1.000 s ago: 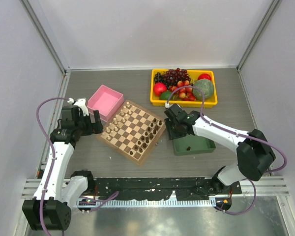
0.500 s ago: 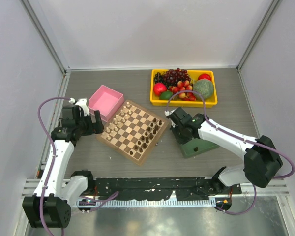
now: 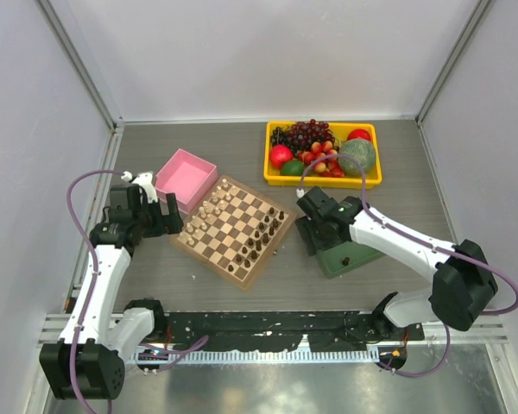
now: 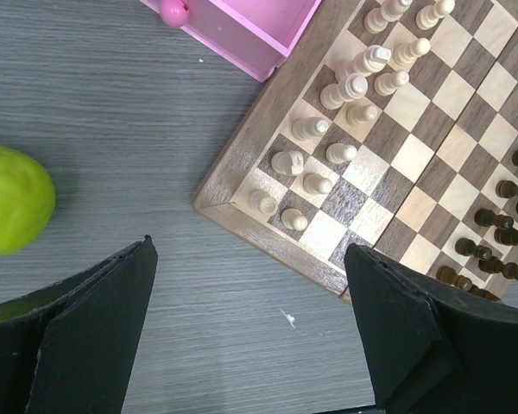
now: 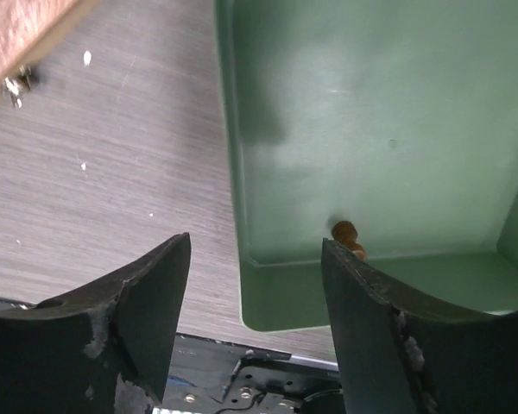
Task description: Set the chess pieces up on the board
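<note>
My right gripper [image 5: 255, 257] stands open and empty, straddling the green tray's [image 5: 371, 103] corner wall. One brown chess piece [image 5: 346, 233] lies inside, just ahead of the right finger. I would shift toward that finger, centre the piece between the jaws, descend and close gently.

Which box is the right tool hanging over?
The green tray beside the board; the right tool hangs over its edge. The pink box and yellow tray sit apart.

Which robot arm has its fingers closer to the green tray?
Right. The right fingers hang over the edge of the green tray. The left fingers are on the far side of the chessboard, beside the pink box.
</note>
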`<state>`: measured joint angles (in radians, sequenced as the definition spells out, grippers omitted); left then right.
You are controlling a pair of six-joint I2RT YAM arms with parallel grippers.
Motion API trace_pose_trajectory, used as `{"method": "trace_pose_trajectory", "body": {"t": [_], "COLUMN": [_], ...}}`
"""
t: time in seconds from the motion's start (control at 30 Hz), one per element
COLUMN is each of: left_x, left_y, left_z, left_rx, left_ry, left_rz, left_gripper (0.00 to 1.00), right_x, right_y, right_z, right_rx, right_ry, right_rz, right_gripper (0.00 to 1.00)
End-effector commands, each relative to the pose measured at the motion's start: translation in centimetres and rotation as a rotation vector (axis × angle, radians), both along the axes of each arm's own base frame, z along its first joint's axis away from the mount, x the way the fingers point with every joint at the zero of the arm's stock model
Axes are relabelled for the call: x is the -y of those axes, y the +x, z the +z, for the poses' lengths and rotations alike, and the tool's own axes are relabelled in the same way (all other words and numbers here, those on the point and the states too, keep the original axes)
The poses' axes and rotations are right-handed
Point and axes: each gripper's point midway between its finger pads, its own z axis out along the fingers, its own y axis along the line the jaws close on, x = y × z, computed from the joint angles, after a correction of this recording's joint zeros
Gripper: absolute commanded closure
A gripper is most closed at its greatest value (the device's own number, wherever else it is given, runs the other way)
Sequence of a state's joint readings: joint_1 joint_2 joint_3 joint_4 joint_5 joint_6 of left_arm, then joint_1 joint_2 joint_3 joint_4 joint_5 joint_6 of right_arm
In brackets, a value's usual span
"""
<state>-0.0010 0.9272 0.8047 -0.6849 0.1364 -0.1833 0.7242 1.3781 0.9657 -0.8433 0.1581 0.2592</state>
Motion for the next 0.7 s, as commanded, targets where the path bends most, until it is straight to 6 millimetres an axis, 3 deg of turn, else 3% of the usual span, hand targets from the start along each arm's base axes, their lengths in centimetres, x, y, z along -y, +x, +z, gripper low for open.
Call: {"method": "trace_pose_trajectory", "body": {"t": [0.0,0.03,0.1,0.17,0.2,0.23,0.43,0.53,0.67], "left_x": [0.4,0.4,0.4,0.4,0.4,0.4,0.4,0.4,0.5], "left_y": [0.8,0.8,0.7,0.7,0.8,0.7,0.7,0.8,0.9], "left_z": [1.5,1.5,1.5,1.5,1.6,1.6,1.7,1.7,1.8], "left_rx": [0.067,0.067,0.066,0.068,0.073,0.072,0.076,0.078,0.079], "left_ry": [-0.015,-0.013,-0.015,-0.018,-0.018,-0.017,-0.012,-0.013,-0.021], "left_rz": [-0.011,-0.011,-0.011,-0.011,-0.012,-0.011,-0.014,-0.013,-0.013], "left_gripper": [0.01,0.01,0.01,0.01,0.01,0.01,0.01,0.01,0.01], "right_x": [0.6,1.5,4.0,6.8,7.3,7.7,10.9,12.2,12.1], "right_y": [2.9,3.8,3.5,2.0,1.7,1.5,-0.6,-0.9,-1.0], "right_z": [5.5,6.8,8.3,8.6,8.1,8.3,5.6,3.8,1.6], "right_rx": [0.21,0.278,0.348,0.383,0.394,0.42,0.375,0.327,0.24], "right_ry": [0.082,0.075,0.046,0.013,0.039,0.091,0.196,0.205,0.217], "right_rz": [-0.304,-0.381,-0.586,-0.779,-0.887,-0.962,-1.226,-1.283,-1.295], "right_gripper": [0.31,0.28,0.16,0.02,0.01,0.04,0.04,0.03,0.0]}}
